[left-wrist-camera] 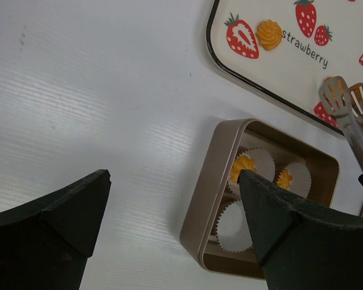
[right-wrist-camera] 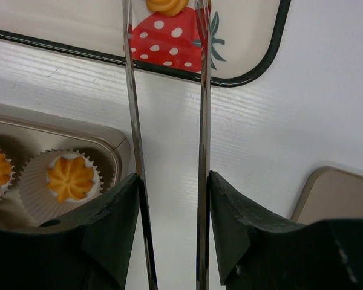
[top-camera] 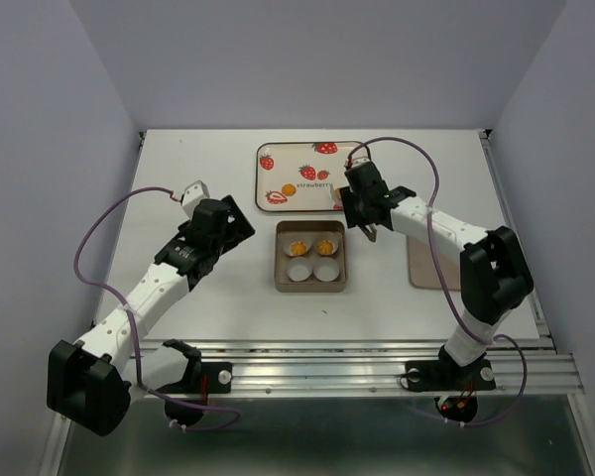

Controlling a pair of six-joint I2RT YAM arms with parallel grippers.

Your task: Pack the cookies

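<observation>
Left gripper [left-wrist-camera: 174,178]: released, jaws spread wide, nothing between them. It hangs over the bare white table [top-camera: 198,297], left of the gold square tin [top-camera: 310,287] and apart from it.

Right gripper [right-wrist-camera: 172,178]: clenched on a pair of metal tongs [right-wrist-camera: 132,90], both arms of the tool pinned between the fingers. The tongs reach out over the near right corner of the strawberry-printed tray [top-camera: 261,178].

Cookies, four counted:
- Two sit in the far pair of white paper cups in the tin, one [top-camera: 297,246] on the left and one [top-camera: 324,245] on the right.
- One [top-camera: 290,188] lies on the tray beside the printed half strawberry, near the left end.
- One [right-wrist-camera: 165,5] lies on the tray at a printed strawberry, between the tong arms near their tips. The right wrist view cuts it off, so contact with the tongs cannot be told.

The near two paper cups [top-camera: 312,269] in the tin hold nothing.

A tan flat piece with rounded corners [top-camera: 421,263] lies on the table right of the tin, partly under the right arm.
</observation>
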